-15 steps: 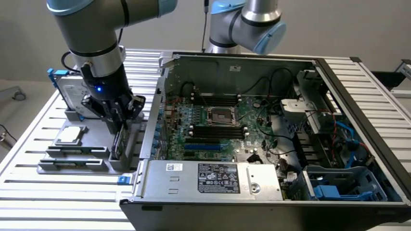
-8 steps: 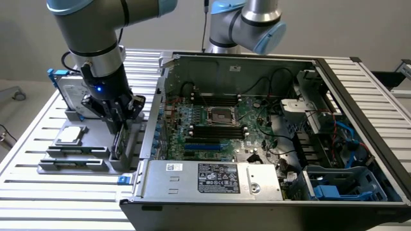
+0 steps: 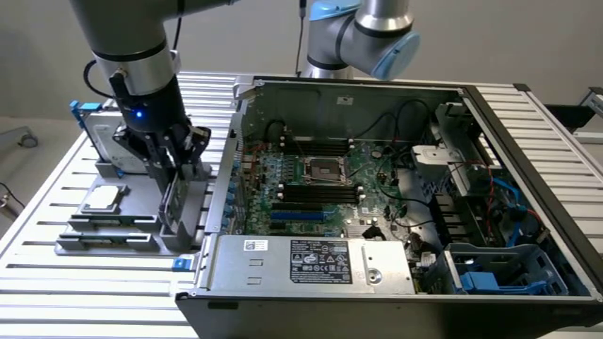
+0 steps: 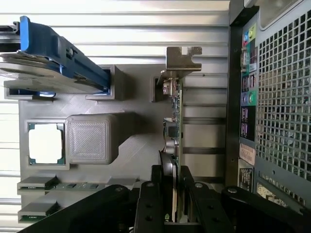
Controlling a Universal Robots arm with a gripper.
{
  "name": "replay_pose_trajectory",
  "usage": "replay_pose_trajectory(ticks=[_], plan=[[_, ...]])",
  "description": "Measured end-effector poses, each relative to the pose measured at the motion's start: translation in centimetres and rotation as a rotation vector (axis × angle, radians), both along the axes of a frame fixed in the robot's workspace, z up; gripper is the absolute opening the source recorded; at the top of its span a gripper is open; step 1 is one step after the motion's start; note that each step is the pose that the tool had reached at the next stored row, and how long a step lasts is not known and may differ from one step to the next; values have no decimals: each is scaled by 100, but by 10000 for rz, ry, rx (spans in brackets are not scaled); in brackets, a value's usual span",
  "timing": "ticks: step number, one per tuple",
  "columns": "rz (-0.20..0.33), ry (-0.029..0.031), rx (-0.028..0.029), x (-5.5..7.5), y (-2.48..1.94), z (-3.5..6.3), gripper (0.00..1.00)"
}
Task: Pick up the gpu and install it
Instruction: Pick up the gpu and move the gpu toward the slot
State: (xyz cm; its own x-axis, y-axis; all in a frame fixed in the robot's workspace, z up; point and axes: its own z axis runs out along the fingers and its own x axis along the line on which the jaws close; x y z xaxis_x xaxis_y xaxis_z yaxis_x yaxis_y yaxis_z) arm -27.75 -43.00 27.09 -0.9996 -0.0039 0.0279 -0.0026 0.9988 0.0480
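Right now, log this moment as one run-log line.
stage: pick | tool: down over gpu | gpu: on edge in grey holder, beside open PC case | installed: no

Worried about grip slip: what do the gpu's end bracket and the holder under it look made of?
Gpu end bracket: likely bare sheet metal, grey with a dull sheen, thin and bent. Holder: matte grey plastic, probably 3D-printed, judging by fine ridges on its raised block.

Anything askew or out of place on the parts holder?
Nothing stands out. The gpu stands upright in its slot on the grey holder, with the gripper around it. The hard drive and CPU chip sit in their own seats.
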Motion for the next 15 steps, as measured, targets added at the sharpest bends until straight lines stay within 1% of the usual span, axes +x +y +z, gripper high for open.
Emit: replay_pose_trajectory(ticks=[3,15], plan=[[-1,1,7,0,3,123,27],[-1,-1,11,5,10,669,27]])
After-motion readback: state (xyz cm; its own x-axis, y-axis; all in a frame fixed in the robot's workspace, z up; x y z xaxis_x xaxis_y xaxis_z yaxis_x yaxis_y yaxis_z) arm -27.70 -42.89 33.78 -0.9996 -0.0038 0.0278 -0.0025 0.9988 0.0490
